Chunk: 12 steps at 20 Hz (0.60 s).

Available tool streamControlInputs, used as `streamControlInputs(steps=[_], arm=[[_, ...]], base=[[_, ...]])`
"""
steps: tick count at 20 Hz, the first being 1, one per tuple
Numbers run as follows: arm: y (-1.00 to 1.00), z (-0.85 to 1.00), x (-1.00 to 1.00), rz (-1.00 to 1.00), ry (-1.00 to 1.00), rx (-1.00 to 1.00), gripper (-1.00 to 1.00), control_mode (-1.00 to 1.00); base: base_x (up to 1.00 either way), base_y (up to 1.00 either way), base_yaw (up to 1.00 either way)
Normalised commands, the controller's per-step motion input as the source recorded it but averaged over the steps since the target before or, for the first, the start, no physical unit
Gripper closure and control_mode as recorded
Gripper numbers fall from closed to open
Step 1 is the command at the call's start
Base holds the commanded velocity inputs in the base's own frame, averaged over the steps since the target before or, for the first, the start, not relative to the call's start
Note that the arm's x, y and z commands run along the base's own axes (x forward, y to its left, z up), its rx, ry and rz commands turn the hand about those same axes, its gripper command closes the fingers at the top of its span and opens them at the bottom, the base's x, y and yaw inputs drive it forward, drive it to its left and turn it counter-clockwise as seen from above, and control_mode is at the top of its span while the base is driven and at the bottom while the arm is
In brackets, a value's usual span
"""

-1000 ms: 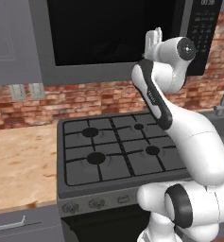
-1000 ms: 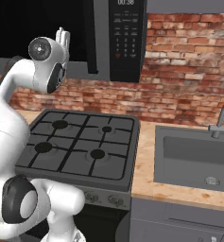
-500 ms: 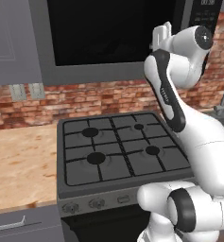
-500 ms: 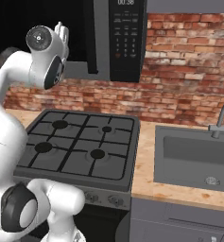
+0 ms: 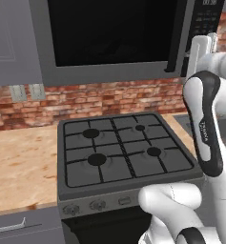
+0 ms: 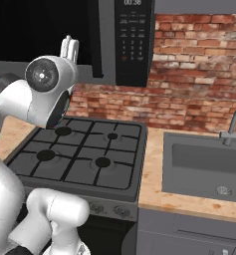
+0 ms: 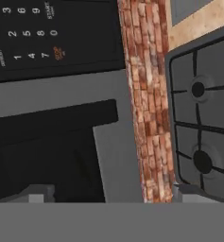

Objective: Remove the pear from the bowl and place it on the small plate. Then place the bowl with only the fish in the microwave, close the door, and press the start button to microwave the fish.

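The white arm's two fingers (image 5: 200, 47), spread apart and holding nothing, are raised beside the black bar handle (image 5: 175, 35) of the closed grey microwave (image 5: 109, 71), likely readying for its black control panel (image 6: 133, 40).

The microwave (image 6: 89, 40) is seen closed above the stove (image 6: 79, 157); the gripper (image 6: 68, 48) is raised before its door (image 6: 40, 35).

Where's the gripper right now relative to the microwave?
In the left base view the gripper is raised at the right, in front of the microwave, by the door handle and the black control panel. Its jaws are open and empty.
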Motion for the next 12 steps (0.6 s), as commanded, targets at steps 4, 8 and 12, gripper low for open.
streamControlInputs(steps=[4, 8, 12], arm=[[-1.00, -0.09, -0.62, -0.07, -0.01, 0.20, -1.00, -1.00], [-0.99, 0.00, -0.08, -0.01, 0.00, 0.20, -1.00, -1.00], [-0.49, 0.00, 0.27, 0.04, 0.00, 0.16, -1.00, -1.00]], base=[[0.00, 0.00, 0.00], [0.00, 0.00, 0.00], [0.00, 0.00, 0.00]])
